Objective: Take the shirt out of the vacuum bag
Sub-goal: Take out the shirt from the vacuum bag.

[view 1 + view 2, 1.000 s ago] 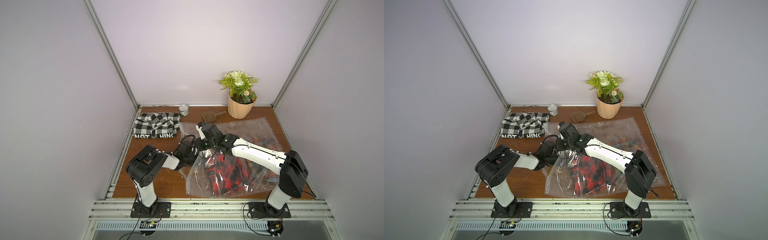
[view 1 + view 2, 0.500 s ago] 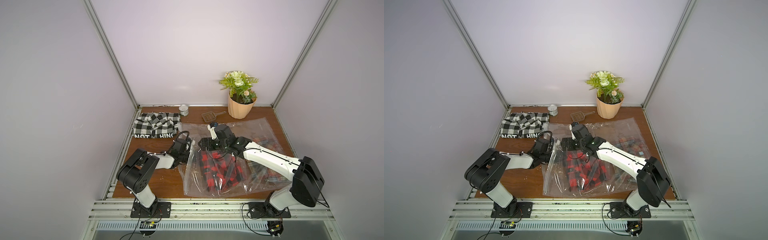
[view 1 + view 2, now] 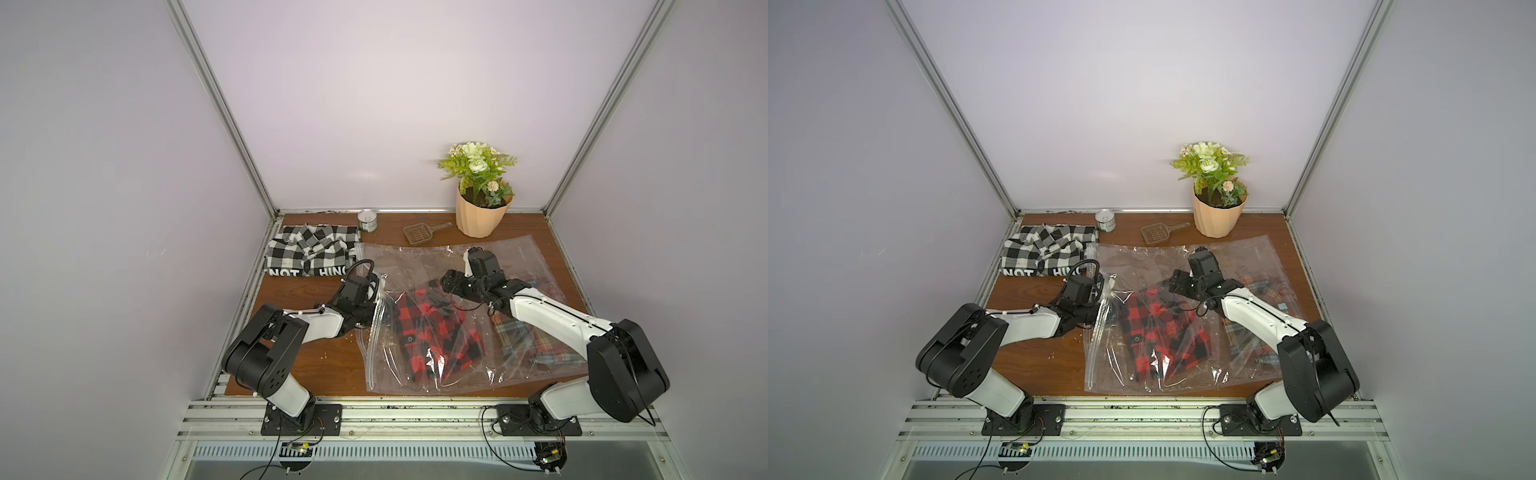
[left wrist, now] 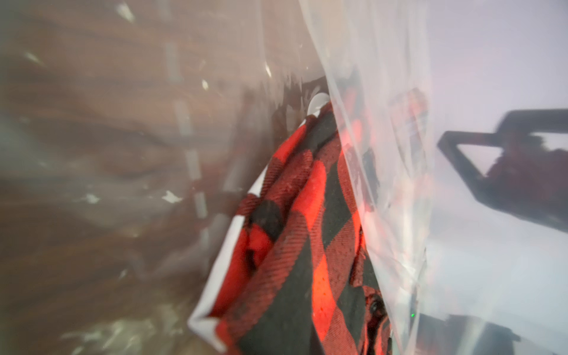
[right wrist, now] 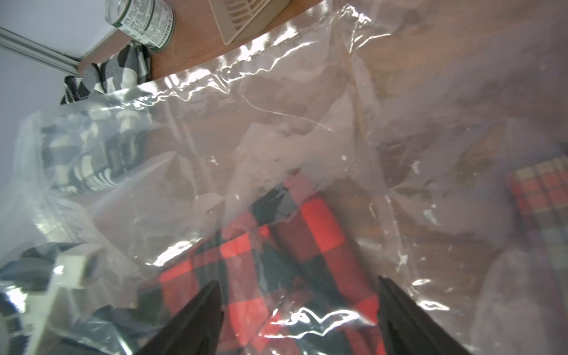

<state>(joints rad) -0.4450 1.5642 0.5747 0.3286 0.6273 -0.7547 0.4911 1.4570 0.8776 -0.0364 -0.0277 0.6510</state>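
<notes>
The clear vacuum bag (image 3: 411, 266) (image 3: 1142, 266) lies crinkled across the brown table. A red-and-black checked shirt (image 3: 432, 332) (image 3: 1163, 328) lies inside it. My left gripper (image 3: 376, 301) (image 3: 1100, 307) is shut on the bag's zip-seal edge at the left and holds it raised. In the left wrist view its fingers do not show, only the shirt (image 4: 307, 246) beside the plastic (image 4: 384, 153). My right gripper (image 3: 446, 286) (image 5: 296, 307) hovers open over the shirt's far end. Its black fingers (image 5: 199, 316) stand apart over shiny plastic and red check (image 5: 307, 227).
A black-and-white checked shirt (image 3: 309, 255) lies at the back left. A tin can (image 3: 368, 219), a tan scoop (image 3: 419, 233) and a potted plant (image 3: 482, 216) stand along the back wall. A multi-colour plaid cloth (image 3: 519, 336) lies at the bag's right, under my right arm.
My right gripper has drawn back from the bag's mouth toward the right and opened. The red shirt has shifted and spread inside the bag. The left gripper has kept its hold on the edge.
</notes>
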